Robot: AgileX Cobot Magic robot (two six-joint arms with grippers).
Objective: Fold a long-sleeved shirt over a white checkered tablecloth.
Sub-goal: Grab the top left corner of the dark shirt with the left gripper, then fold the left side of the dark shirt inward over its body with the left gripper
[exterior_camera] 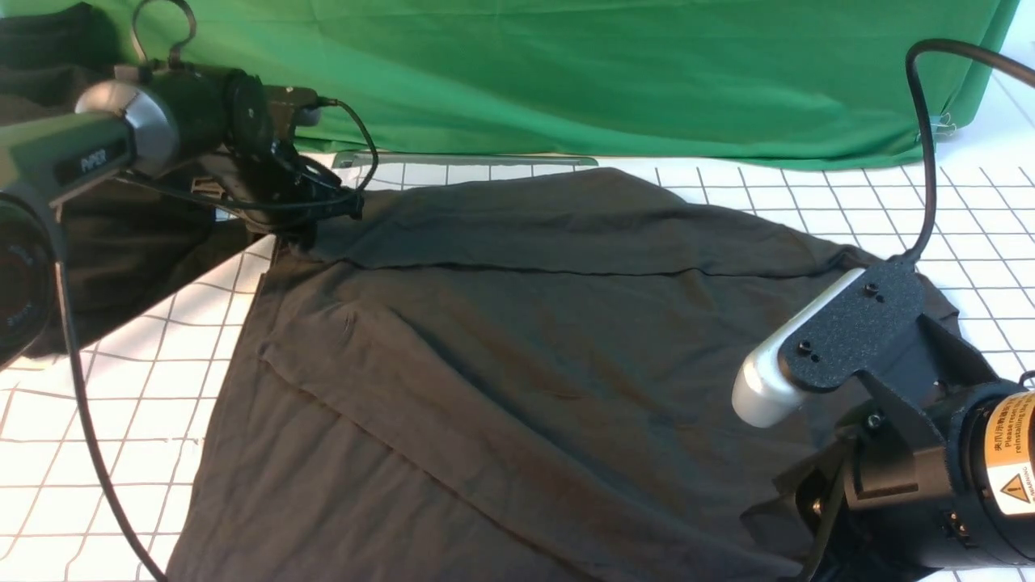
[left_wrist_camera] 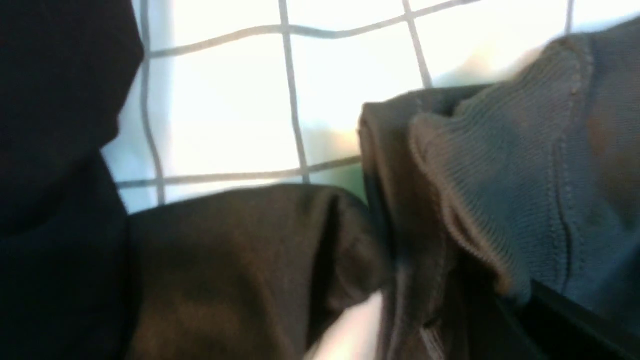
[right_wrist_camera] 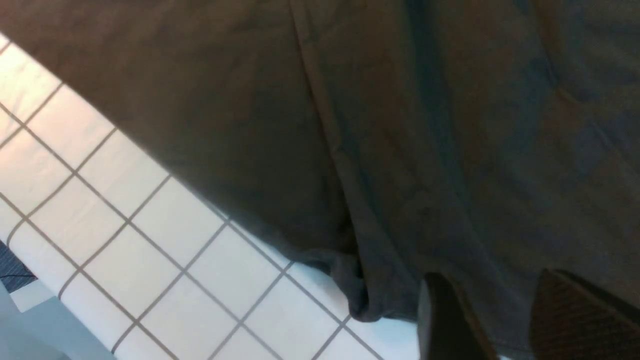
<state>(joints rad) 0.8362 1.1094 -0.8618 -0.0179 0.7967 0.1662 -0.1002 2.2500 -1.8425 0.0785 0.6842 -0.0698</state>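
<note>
The long-sleeved shirt (exterior_camera: 525, 347) lies spread, dark charcoal-brown, across the white checkered tablecloth (exterior_camera: 121, 388). My left gripper (exterior_camera: 301, 234) sits at the shirt's far left corner, shut on it. In the left wrist view a ribbed hem of the shirt (left_wrist_camera: 500, 175) is bunched up at the left gripper (left_wrist_camera: 465, 320). My right gripper (exterior_camera: 817, 505) is at the near right edge, mostly hidden behind its wrist camera. In the right wrist view the shirt (right_wrist_camera: 350, 125) lies below the two dark fingers of the right gripper (right_wrist_camera: 492, 295), which is part open and empty.
A plain green cloth (exterior_camera: 566, 73) hangs along the back. A blacker heap of cloth (exterior_camera: 121, 234) lies on the table's far left part, under the left arm. Black cables trail from both wrists.
</note>
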